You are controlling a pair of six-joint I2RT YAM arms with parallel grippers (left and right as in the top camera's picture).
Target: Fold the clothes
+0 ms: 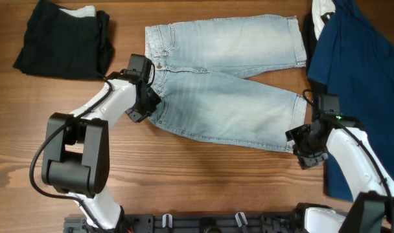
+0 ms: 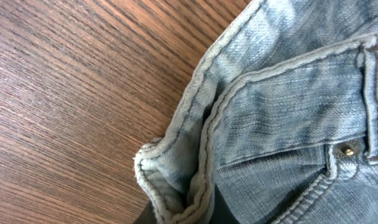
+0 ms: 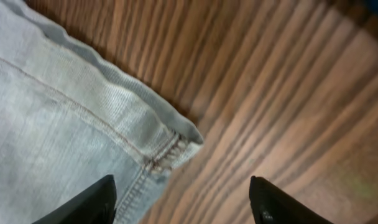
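Observation:
The light-blue denim pants (image 1: 216, 90) lie flat across the middle of the table, waistband to the left, leg hems to the right. My left gripper (image 1: 145, 103) is shut on the near corner of the waistband (image 2: 176, 186); a pocket rivet (image 2: 346, 149) shows nearby. My right gripper (image 1: 302, 147) is open, low over the near leg's hem corner (image 3: 170, 146), with one finger over the denim and the other over bare wood.
A black folded garment (image 1: 64, 39) lies at the back left. A large navy-blue cloth (image 1: 362, 71) covers the right side, close behind my right arm. The wooden table (image 1: 203, 181) shows bare in front of the pants.

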